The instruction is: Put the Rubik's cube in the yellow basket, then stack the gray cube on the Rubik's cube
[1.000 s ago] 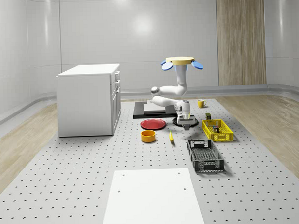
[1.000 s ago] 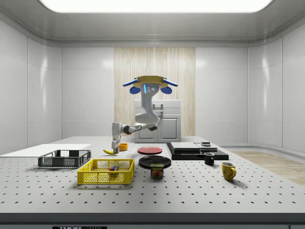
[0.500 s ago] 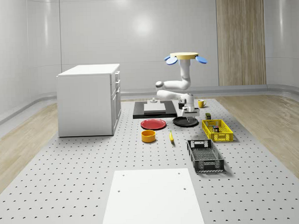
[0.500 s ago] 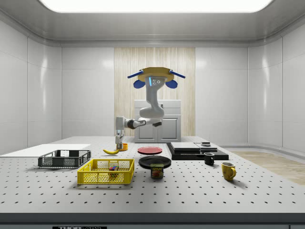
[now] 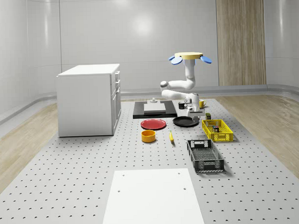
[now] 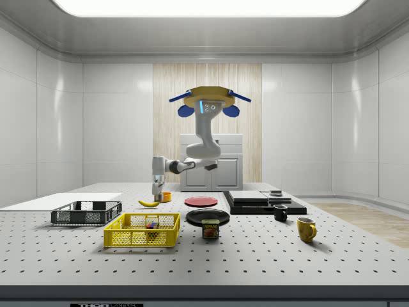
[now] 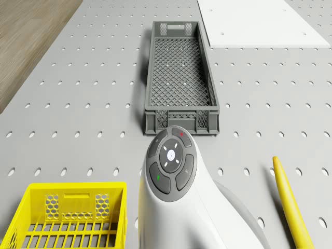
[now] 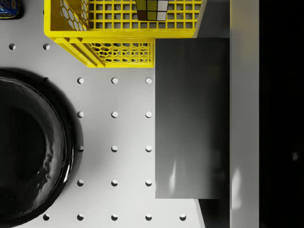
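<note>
The drone hovers above the black plate, its arm reaching down. My gripper hangs in front of the plate, just left of the yellow basket. It is shut on the gray cube, which looms large in the wrist view. The Rubik's cube lies inside the yellow basket, and its colours show through the basket wall as the Rubik's cube. From the side, the gripper is well above table level.
A gray crate stands in front of the basket, a banana and an orange bowl to their left. A red plate, a white cabinet, a spam can and a yellow mug also stand about.
The drone has shifted toward the whole-scene view's right and risen. The gripper has lifted from in front of the black plate and moved right with the gray cube.
</note>
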{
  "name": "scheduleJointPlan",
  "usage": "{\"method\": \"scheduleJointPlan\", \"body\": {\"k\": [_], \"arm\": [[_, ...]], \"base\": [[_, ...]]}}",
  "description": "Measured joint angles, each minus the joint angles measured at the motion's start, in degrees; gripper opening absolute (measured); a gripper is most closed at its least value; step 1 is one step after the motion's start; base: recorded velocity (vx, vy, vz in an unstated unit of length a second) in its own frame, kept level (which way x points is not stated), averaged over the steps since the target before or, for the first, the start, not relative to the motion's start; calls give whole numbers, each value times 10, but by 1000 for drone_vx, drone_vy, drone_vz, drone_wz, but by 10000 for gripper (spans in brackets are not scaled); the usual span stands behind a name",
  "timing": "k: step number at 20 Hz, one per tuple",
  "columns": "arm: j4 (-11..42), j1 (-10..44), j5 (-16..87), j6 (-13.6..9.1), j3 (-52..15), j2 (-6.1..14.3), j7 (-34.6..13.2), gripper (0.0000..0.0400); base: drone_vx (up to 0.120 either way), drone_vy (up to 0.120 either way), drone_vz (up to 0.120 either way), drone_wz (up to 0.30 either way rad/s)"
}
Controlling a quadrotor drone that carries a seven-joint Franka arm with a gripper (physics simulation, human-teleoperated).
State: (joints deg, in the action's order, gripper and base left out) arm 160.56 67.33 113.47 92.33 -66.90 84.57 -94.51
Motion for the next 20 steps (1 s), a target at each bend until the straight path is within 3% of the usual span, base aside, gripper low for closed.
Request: {"method": "scheduleJointPlan", "body": {"k": [13, 20], "arm": [[0, 0, 0, 0, 0, 0, 0, 250], [0, 0, 0, 1, 0, 1, 0, 250]], "base": [[0, 89, 0, 0], [-97, 120, 0, 0]]}}
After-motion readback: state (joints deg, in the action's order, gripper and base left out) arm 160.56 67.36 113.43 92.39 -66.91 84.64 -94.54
